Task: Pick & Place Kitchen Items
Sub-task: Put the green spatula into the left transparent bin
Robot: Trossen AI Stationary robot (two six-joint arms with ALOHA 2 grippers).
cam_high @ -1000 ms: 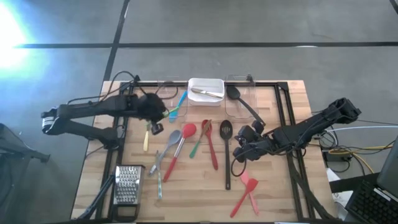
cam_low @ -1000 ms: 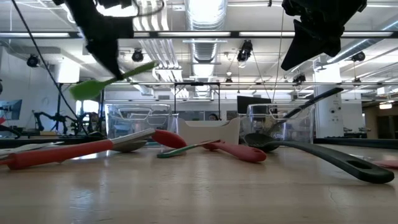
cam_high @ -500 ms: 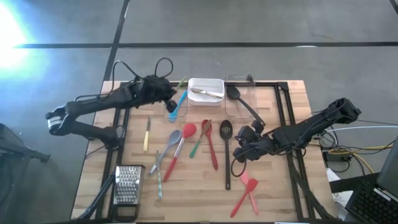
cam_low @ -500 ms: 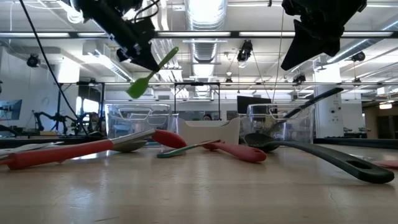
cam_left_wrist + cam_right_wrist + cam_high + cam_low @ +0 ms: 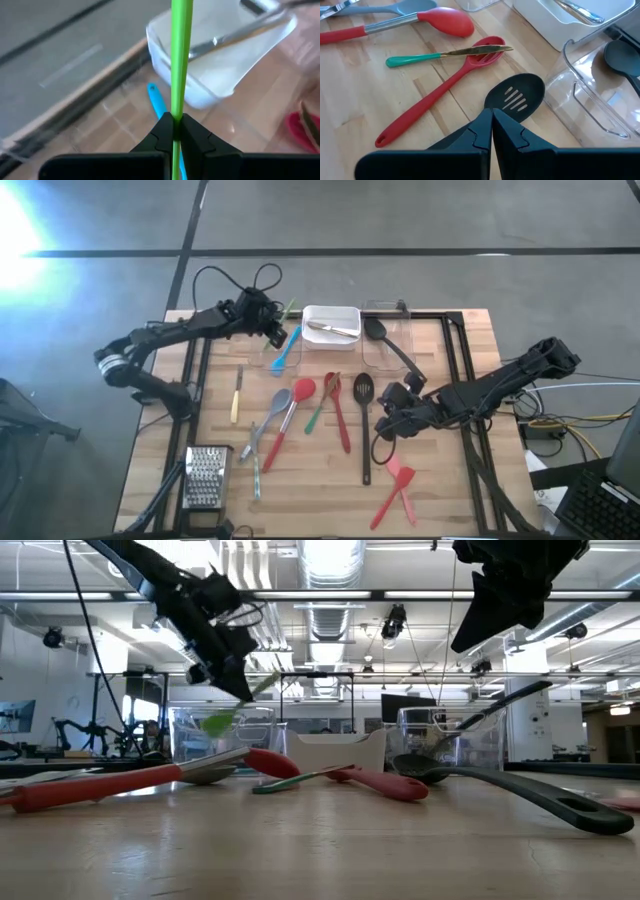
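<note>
From above, the left claw is gripping a green spatula over the clear bin at the table's far edge, while the right claw is hanging closed and empty near the black slotted spoon. At table height, the spatula's head is dipping toward that bin. From the left wrist, the handle is sitting pinched between the fingers, so lowering it fully inside the bin before letting go looks wisest.
</note>
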